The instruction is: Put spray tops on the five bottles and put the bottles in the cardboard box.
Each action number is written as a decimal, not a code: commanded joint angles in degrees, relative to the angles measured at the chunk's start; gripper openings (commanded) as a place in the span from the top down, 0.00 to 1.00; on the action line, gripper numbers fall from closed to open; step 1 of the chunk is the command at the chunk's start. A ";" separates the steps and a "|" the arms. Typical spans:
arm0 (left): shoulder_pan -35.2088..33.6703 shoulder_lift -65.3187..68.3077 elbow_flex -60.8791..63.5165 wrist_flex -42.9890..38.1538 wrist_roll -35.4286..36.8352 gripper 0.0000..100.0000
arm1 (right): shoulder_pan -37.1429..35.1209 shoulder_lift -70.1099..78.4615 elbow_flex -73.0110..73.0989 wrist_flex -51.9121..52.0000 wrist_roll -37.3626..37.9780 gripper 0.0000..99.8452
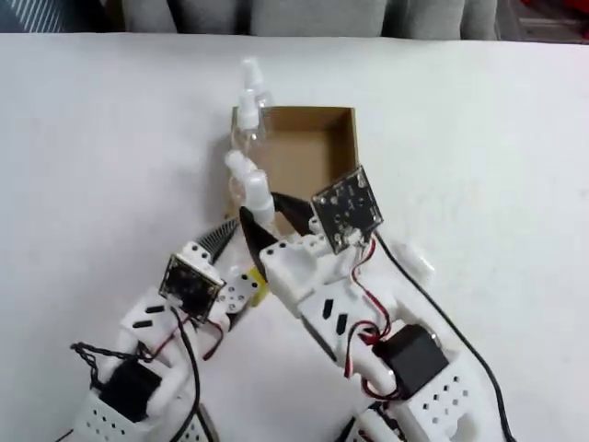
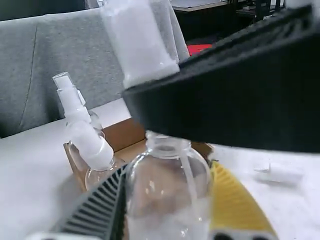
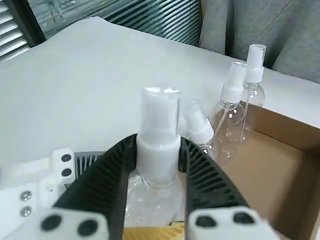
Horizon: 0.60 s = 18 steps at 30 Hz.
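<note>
The right claw (image 3: pixel 157 146) pinches the spray top (image 3: pixel 159 117) right on the neck of the standing bottle (image 2: pixel 167 182) — squeezed by the left claw (image 2: pixel 167 217) — mid-picture, just beside the box (image 1: pixel 317 147).

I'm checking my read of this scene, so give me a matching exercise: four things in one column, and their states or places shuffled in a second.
1. left gripper
2. right gripper
3. cardboard box
4. small white part

A. lying on the table
B. shut on the spray top
C. brown, open on top
D. shut on the clear bottle

Pairs: 1-D, 2-B, 3-C, 4-A.
</note>
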 commanded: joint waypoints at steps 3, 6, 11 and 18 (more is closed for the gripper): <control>-0.40 -0.66 -0.44 -2.11 -0.44 0.98 | -0.66 -3.82 2.11 0.04 0.18 0.96; -0.40 -0.66 -0.44 -2.11 -0.44 0.98 | -0.57 -4.18 2.29 0.04 0.00 0.95; -0.40 -0.66 -0.44 -2.11 -0.44 0.98 | -0.66 -4.18 2.11 -0.04 -0.26 0.80; -0.40 -0.66 0.09 -2.11 -0.53 0.98 | -0.57 -4.26 -2.02 0.48 -0.26 0.72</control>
